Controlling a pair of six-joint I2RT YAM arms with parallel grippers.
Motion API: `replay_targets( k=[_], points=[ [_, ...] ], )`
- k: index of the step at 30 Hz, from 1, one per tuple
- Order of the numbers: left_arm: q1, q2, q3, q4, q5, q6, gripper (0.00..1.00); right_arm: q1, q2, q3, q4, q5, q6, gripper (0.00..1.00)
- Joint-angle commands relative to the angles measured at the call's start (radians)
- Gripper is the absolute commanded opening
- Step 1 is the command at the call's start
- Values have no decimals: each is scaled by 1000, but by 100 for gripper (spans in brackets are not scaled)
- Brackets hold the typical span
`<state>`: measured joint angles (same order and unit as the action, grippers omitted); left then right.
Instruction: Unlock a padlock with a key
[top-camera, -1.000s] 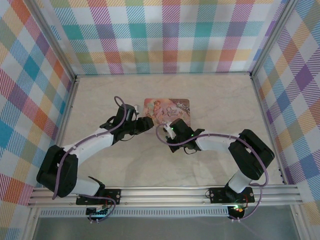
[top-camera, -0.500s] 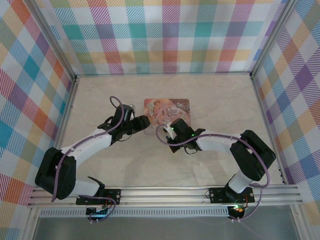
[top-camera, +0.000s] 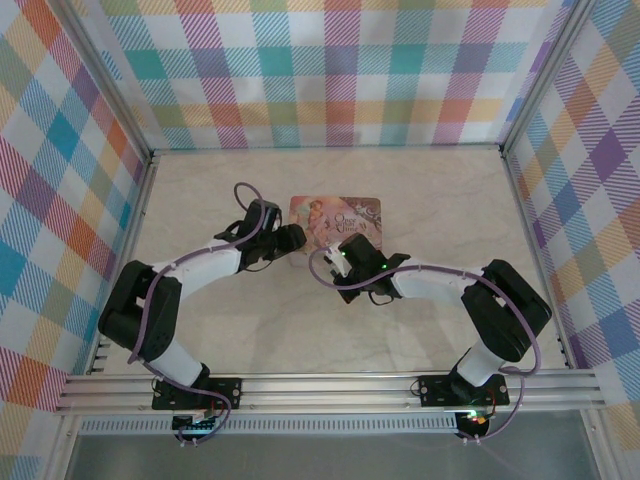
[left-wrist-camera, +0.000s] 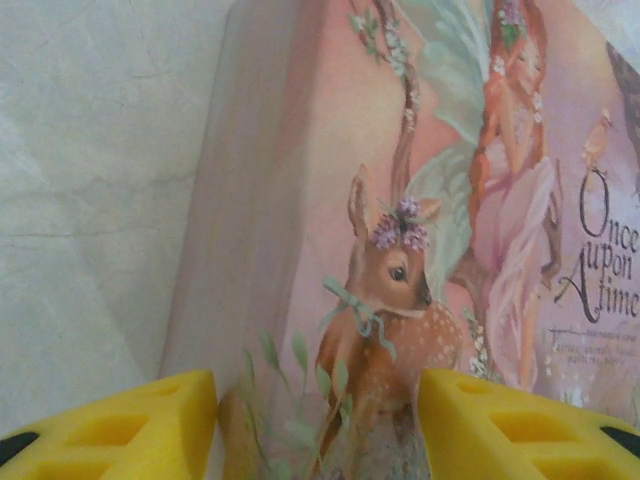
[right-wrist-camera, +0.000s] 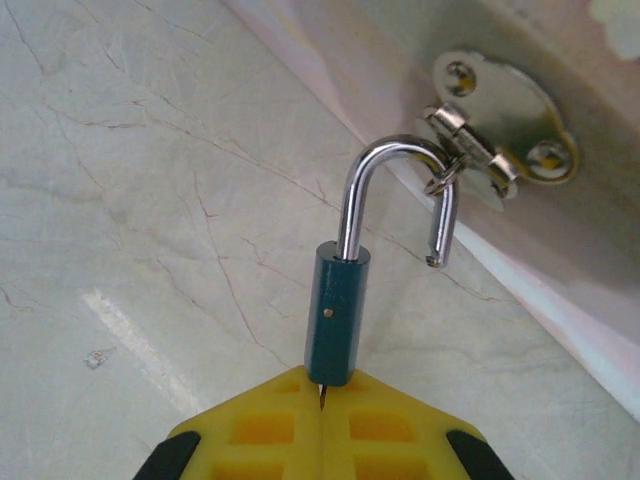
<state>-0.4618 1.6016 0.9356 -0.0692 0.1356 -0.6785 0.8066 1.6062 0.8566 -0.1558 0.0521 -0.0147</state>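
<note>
The dark teal padlock has its steel shackle swung open, the free end still hooked through the ring of the metal hasp on the picture box. My right gripper is shut on the key, a thin sliver entering the lock's bottom. In the top view, the right gripper sits at the box's front edge. My left gripper is open, its yellow fingers spread over the fawn picture on the box lid; from above, the left gripper is at the box's left end.
The marble table stretches free to the left and front of the box. Checked walls close in the sides and back. A metal rail runs along the near edge by the arm bases.
My left arm has swung its elbow inward and shifted the gripper slightly lower at the box's left end. The right arm has barely moved.
</note>
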Motion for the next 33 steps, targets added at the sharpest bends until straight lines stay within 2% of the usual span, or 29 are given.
replay_targets(
  k=[1, 13, 24, 33],
  points=[
    [14, 27, 37, 12, -10, 23, 55, 10, -22, 34, -36, 15, -60, 0],
    [17, 32, 41, 7, -8, 28, 54, 9, -9, 81, -155, 44, -220, 0],
    [25, 65, 82, 2, -1, 59, 54, 9, 41, 118, -165, 80, -304, 0],
    [27, -77, 16, -6, -3, 88, 63, 9, 37, 113, -143, 92, -336, 0]
  ],
)
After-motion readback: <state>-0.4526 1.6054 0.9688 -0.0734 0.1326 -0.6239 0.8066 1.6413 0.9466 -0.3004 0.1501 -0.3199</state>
